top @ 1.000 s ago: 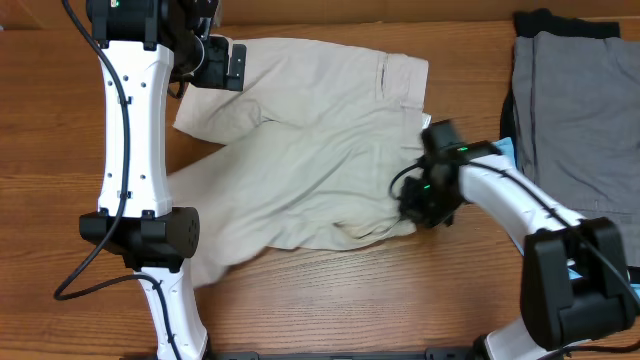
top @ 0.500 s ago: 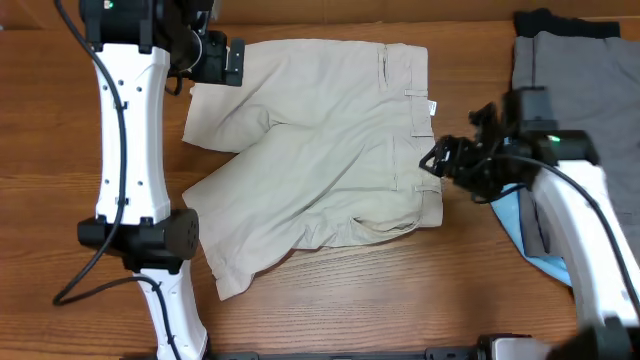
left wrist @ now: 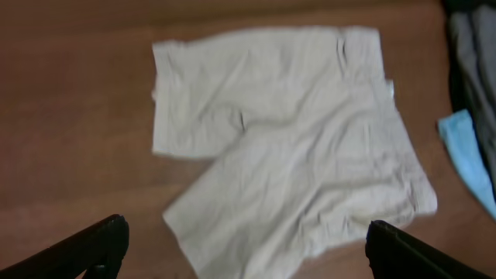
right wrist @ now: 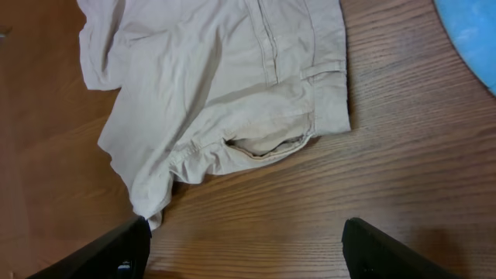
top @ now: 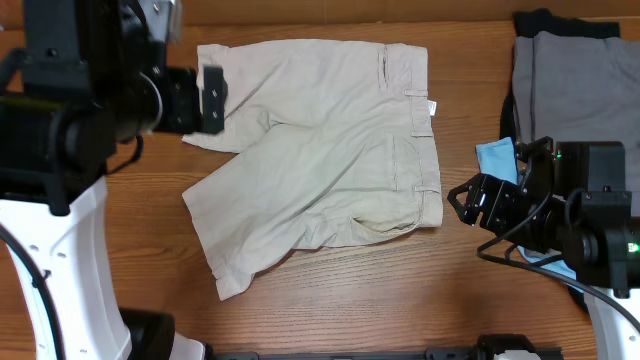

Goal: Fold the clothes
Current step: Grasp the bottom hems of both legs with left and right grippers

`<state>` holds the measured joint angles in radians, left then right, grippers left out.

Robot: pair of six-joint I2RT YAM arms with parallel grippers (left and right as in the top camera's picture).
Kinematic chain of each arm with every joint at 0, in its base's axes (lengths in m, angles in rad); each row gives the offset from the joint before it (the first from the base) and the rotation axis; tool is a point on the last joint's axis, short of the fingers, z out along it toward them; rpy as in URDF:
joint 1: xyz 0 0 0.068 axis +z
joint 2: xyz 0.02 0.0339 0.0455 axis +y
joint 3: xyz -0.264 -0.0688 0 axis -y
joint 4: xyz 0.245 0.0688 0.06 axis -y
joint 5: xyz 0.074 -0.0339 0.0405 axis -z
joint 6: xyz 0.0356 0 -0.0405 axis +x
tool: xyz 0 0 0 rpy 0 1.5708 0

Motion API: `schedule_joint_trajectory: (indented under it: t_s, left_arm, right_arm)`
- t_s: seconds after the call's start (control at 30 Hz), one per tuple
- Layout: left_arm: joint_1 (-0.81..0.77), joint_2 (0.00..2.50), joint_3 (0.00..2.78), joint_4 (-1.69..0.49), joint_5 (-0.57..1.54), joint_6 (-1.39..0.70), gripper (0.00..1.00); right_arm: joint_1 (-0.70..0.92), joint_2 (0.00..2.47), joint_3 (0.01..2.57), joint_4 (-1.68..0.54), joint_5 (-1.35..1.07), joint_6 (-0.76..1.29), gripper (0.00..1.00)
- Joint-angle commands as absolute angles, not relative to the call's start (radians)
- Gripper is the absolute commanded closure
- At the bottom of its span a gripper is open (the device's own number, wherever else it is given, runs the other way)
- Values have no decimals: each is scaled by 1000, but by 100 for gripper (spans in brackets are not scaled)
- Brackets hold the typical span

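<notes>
A pair of beige shorts [top: 320,150] lies spread on the wooden table, waistband to the right and both legs to the left, the lower leg angled toward the front. My left gripper [top: 212,98] hangs high above the upper leg's hem, open and empty. In its wrist view the shorts [left wrist: 287,147] lie far below the open left gripper [left wrist: 244,256]. Just right of the waistband's lower corner, my right gripper [top: 462,203] is open and holds nothing. The right wrist view shows bare wood between the right gripper's [right wrist: 248,252] fingers, with the shorts [right wrist: 225,77] ahead of them.
A stack of grey clothes [top: 570,100] on a black garment sits at the back right. A light blue cloth [top: 495,155] lies next to it, close to my right arm, and shows at the edge of both wrist views [left wrist: 465,147] [right wrist: 473,31].
My right gripper let go of the waistband after pulling the shorts flat to the right, then rose well up and moved a little to the right. The left arm rose much higher above the table.
</notes>
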<state>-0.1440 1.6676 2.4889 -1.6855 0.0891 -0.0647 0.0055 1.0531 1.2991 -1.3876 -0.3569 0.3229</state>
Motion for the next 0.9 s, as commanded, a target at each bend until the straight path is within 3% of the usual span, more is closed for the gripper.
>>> schedule_joint_trajectory:
  t_s: [0.0,0.33,0.53,0.7,0.8,0.87]
  left_arm:
    - [-171,1662,2273,-1689,30,-151,0]
    - [-173,1659,1687,-1536,29,-272,0]
    - [-171,1511,1353,-1361,22,-467,0]
    - [-171,1364,1162,-1274,31,-591,3]
    - [-171,1346,1048,-1263,63,-642,8]
    - [-171,1346,1015,-1263,97,-660,21]
  right_arm:
    - [47,1051,1261,-1372,-333,372,18]
    - [176,1076,918,-1122,-239,555,22]
    - [176,1364,791,-783,-227,555,28]
    - [173,1558,791,-646,-203,581,33]
    - [173,1601,791,-614,-199,581,52]
    - [173,1601,791,-601,-199,581,65]
